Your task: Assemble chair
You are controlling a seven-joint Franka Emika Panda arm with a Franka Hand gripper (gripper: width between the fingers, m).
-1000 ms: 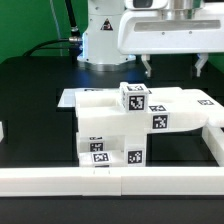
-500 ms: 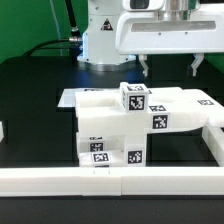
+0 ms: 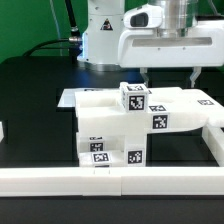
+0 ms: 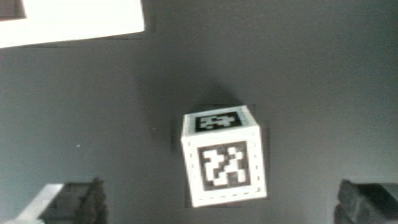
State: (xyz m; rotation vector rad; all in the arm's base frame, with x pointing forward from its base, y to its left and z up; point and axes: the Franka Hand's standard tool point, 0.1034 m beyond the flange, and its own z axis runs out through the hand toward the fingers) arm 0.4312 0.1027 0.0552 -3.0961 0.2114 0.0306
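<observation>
Gripper (image 3: 171,72), jaws spread and empty, hung at upper right of the exterior view over a loose leg block (image 4: 226,153), apparently lining up a grasp.

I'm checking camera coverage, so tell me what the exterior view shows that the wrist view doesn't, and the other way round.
Only the exterior view shows the stacked chair parts against the front border rail, the marker board and the arm's base. Only the wrist view shows a lone tagged white block lying on bare black table. Both show the gripper, its two fingers spread apart and holding nothing.
</observation>
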